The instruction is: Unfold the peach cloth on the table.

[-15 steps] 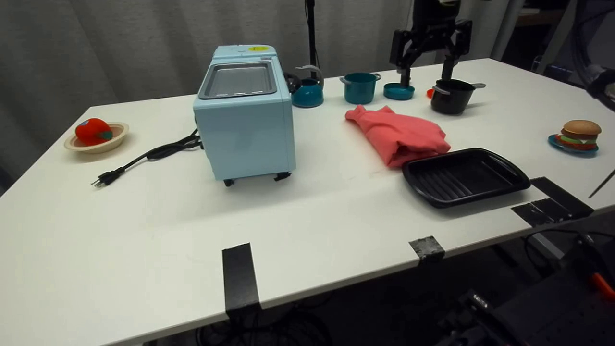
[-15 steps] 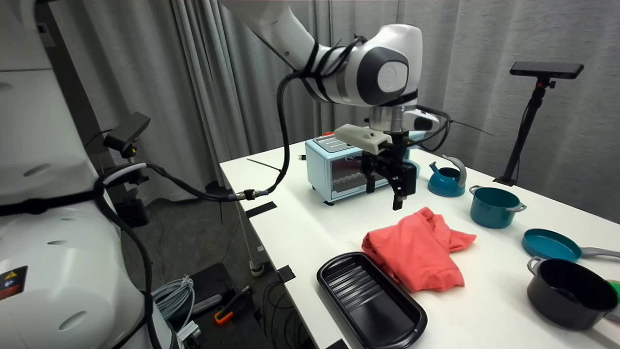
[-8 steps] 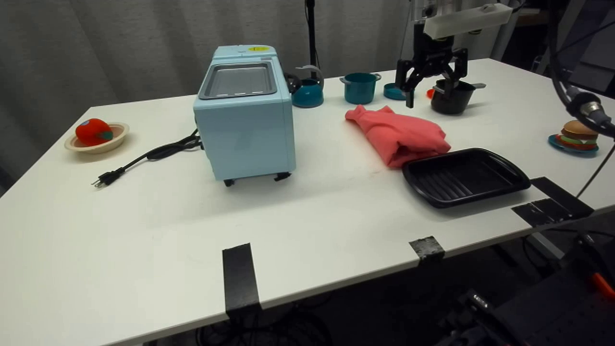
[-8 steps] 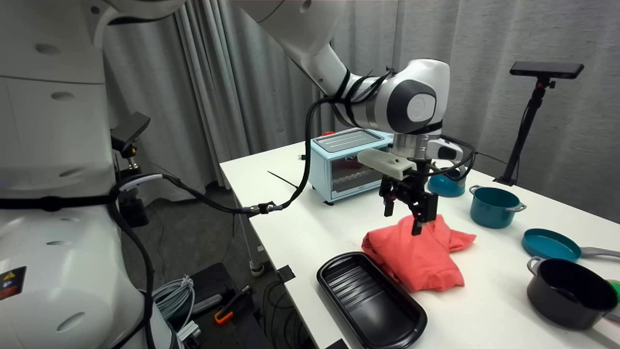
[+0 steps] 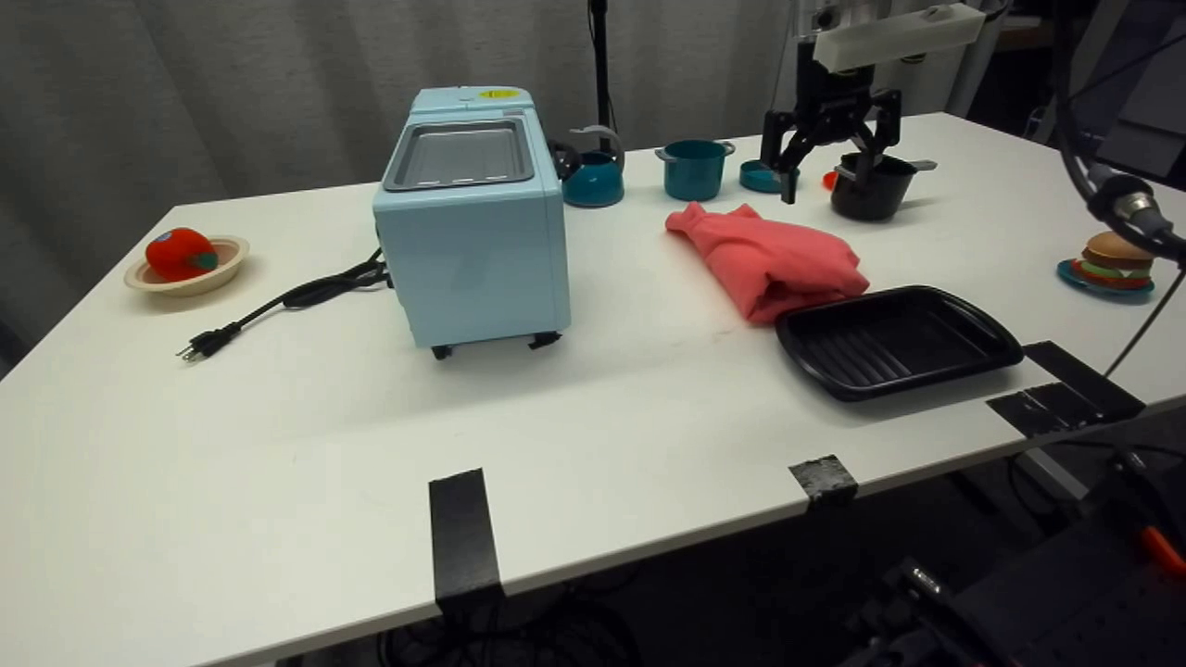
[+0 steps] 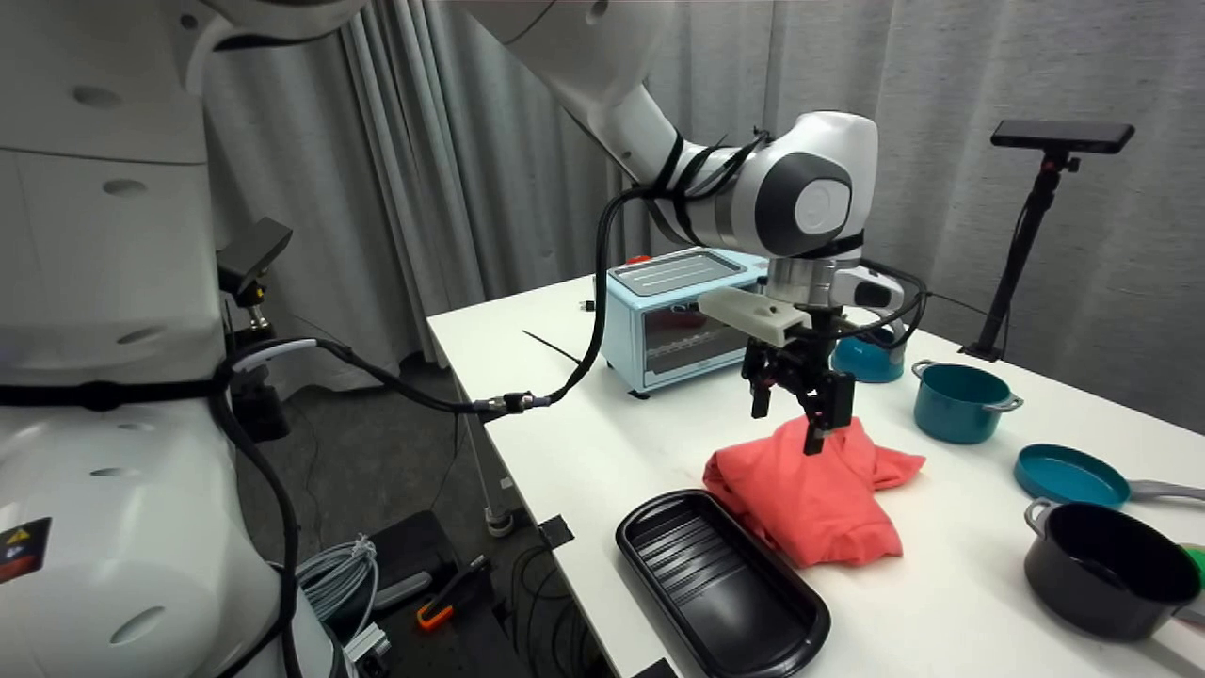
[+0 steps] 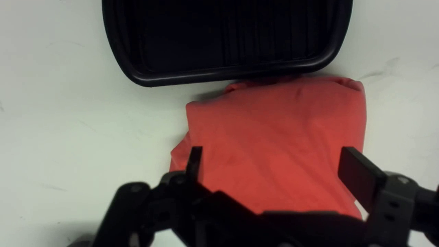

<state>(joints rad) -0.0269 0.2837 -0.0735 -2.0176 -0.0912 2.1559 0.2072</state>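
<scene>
- Here's the white table [image 5: 296, 435], black tape [image 5: 465, 533] at its edge, grey curtains [image 5: 278, 83] hanging behind!
- The peach cloth [image 6: 810, 513] lies rumpled on it, right up against the black tray [image 6: 744, 603].
- Above it hangs the gripper [image 7: 271, 163], jaws spread wide.

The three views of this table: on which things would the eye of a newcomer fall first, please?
Most likely on the coral-red cloth, lying bunched up on the white table beside the black tray. Next, perhaps, on the open gripper, which hangs over the cloth. The light-blue toaster oven also stands out, to the left of the cloth in an exterior view.
</scene>
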